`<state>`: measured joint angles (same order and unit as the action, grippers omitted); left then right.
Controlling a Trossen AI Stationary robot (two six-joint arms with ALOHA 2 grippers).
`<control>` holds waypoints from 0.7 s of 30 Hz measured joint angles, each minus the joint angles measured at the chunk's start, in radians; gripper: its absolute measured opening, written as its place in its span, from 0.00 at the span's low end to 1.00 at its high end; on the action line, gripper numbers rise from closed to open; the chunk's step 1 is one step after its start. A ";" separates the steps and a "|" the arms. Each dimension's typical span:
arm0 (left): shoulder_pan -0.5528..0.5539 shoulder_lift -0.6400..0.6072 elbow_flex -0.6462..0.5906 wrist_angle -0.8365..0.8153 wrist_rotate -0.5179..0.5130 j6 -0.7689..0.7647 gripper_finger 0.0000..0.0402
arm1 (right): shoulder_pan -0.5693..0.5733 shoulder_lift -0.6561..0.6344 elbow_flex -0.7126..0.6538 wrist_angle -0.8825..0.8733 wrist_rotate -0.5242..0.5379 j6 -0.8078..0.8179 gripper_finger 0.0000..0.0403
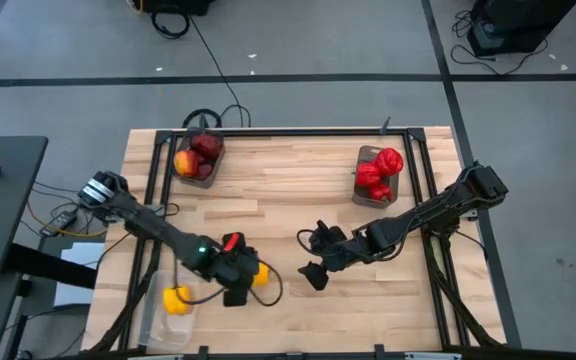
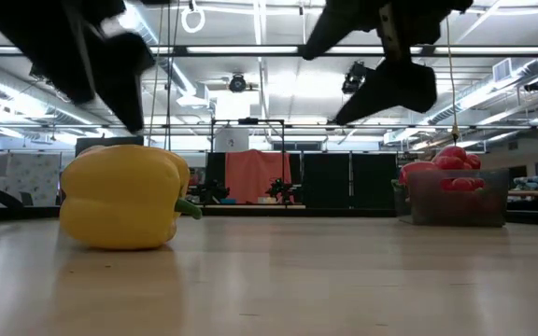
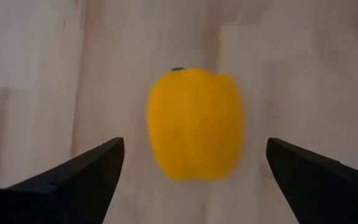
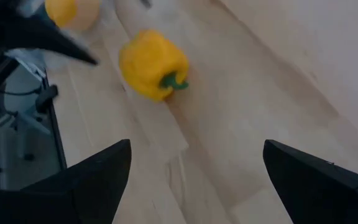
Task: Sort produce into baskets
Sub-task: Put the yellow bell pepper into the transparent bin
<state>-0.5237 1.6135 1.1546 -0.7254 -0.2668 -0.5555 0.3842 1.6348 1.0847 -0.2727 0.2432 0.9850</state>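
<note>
A yellow pepper (image 2: pixel 124 196) lies on its side on the wooden table near the front, also in the left wrist view (image 3: pixel 194 123) and the right wrist view (image 4: pixel 151 64). My left gripper (image 3: pixel 194 180) is open above it, one finger on either side, touching nothing. My right gripper (image 4: pixel 194 180) is open and empty, right of the pepper, above the table (image 1: pixel 313 272). A dark tub at the far left (image 1: pixel 199 160) holds maroon and orange-yellow pieces. A dark tub at the far right (image 1: pixel 378 176) holds red pieces. A clear tub (image 1: pixel 173 305) at the near left holds a yellow piece.
A dark frame runs round the table's edges (image 1: pixel 423 160). Cables lie behind the far edge (image 1: pixel 213 110). The middle of the wooden top (image 1: pixel 288 190) shows bare wood.
</note>
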 joint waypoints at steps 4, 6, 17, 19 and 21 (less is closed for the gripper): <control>0.038 0.067 0.000 0.044 0.026 0.059 0.99 | 0.012 0.000 0.000 -0.028 -0.019 0.016 0.93; 0.055 0.095 0.000 0.061 0.060 0.084 0.99 | 0.017 0.000 0.000 -0.036 -0.025 0.021 0.93; 0.102 0.149 0.000 0.095 0.152 0.020 0.73 | 0.036 0.000 0.000 -0.085 0.000 0.090 0.92; 0.106 0.139 0.000 0.078 0.160 0.005 0.71 | 0.035 0.000 0.000 -0.090 0.002 0.090 0.92; 0.112 0.116 0.003 0.020 0.165 -0.024 0.71 | 0.036 0.000 0.000 -0.089 0.003 0.090 0.91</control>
<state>-0.4116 1.7296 1.1575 -0.7056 -0.1015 -0.5797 0.4198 1.6348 1.0847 -0.3618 0.2462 1.0752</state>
